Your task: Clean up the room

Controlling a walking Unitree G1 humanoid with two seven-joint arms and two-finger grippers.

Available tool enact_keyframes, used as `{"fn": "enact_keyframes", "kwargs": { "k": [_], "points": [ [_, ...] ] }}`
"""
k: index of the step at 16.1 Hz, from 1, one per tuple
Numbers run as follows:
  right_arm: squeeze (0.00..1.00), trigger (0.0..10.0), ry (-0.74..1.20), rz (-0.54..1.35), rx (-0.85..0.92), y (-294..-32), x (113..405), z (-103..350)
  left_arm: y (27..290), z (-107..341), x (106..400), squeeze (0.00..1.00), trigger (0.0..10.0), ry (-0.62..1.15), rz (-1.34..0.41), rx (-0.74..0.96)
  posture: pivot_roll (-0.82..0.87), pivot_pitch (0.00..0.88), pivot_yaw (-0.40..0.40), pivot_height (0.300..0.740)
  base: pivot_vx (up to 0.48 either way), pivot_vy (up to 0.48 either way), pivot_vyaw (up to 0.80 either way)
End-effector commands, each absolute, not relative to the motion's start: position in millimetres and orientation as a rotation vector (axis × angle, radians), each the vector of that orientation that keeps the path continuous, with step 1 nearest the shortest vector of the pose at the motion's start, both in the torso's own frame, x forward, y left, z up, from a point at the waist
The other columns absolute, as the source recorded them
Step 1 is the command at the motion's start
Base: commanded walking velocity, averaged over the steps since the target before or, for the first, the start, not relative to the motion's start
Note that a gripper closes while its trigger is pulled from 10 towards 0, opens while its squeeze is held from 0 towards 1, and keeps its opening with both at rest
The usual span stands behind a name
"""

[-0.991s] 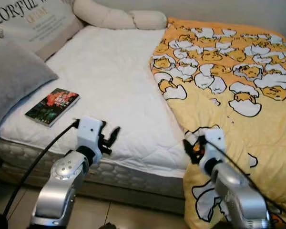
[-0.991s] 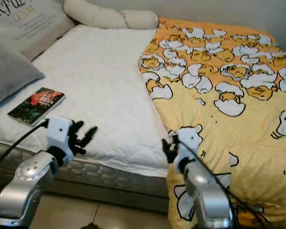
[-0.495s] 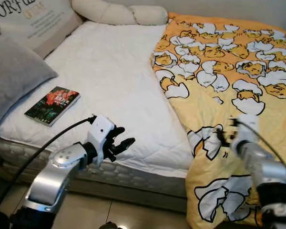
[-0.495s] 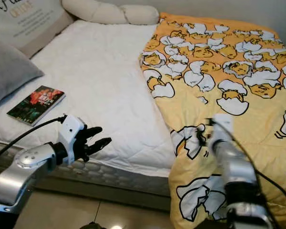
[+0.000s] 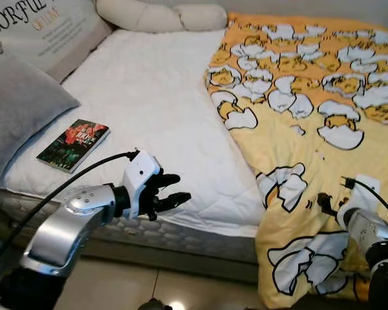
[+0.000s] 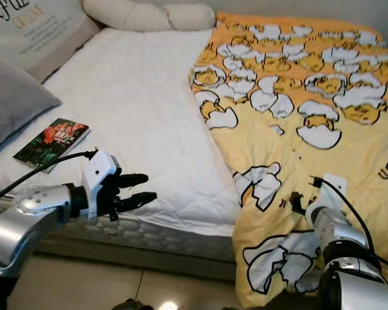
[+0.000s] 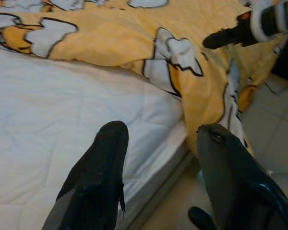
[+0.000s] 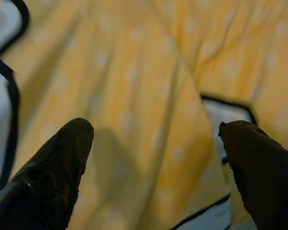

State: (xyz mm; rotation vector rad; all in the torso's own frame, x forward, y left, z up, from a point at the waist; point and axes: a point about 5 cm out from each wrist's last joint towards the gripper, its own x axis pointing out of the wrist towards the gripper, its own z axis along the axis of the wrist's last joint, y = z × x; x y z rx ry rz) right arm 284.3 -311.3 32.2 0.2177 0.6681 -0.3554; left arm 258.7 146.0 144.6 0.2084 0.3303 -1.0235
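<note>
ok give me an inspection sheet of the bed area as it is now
surface: white mattress, half bare
job's things: yellow blanket covers the right half, its edge hanging toward the floor
clutter: book lying near the grey pillow
grippers: left gripper open at the mattress edge; right gripper open, close over the blanket
cables: black cable along the left arm
surroundings: long cushion at the far side; tiled floor

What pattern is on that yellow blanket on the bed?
White cracked-eggshell cartoon figures on the yellow blanket, clearest in the left eye view.
</note>
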Motion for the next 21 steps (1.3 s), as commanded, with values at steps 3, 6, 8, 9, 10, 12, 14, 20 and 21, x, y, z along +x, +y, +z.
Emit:
{"fn": "enact_keyframes", "kwargs": {
  "k": [3,6,8,9,10,12,14,20,21],
  "points": [
    [0.0,10.0,0.638,-0.474,0.359,-322,279,30,153,159,241,0.0,10.0,0.337,-1.051,0.229,0.14,0.183,0.098,0.74,0.0,0.0,0.0],
    [0.0,10.0,0.678,-0.489,0.355,-321,270,21,154,167,229,0.0,10.0,0.344,-1.073,0.244,0.17,0.214,0.108,0.74,0.0,0.0,0.0],
    [0.0,5.3,0.693,-0.471,0.366,-316,269,16,155,168,222,0.0,10.0,0.358,-1.072,0.252,0.17,0.223,0.108,0.74,0.0,0.0,0.0],
    [0.0,5.3,0.693,-0.465,0.37,-315,269,16,155,167,222,0.0,10.0,0.36,-1.073,0.251,0.17,0.223,0.108,0.74,0.0,0.0,0.0],
    [0.0,0.0,0.69,-0.459,0.379,-313,271,16,154,167,221,0.0,10.0,0.363,-1.073,0.251,0.17,0.221,0.103,0.74,0.0,0.0,0.0],
    [0.0,0.0,0.682,-0.457,0.389,-311,274,18,152,169,220,0.0,10.0,0.365,-1.072,0.251,0.16,0.212,0.095,0.74,0.0,0.0,0.0],
    [0.0,0.0,0.684,-0.44,0.389,-309,276,19,150,169,221,0.0,10.0,0.359,-1.075,0.254,0.15,0.202,0.084,0.74,0.0,0.0,0.0],
    [0.0,0.0,0.701,-0.343,0.345,-305,275,17,146,168,220,0.0,10.0,0.364,-1.106,0.262,0.12,0.179,0.075,0.74,0.0,0.0,0.0],
    [0.0,0.0,0.699,-0.339,0.344,-305,275,17,146,167,220,0.0,10.0,0.363,-1.106,0.263,0.12,0.177,0.075,0.74,0.0,0.0,0.0]
  ]
}}
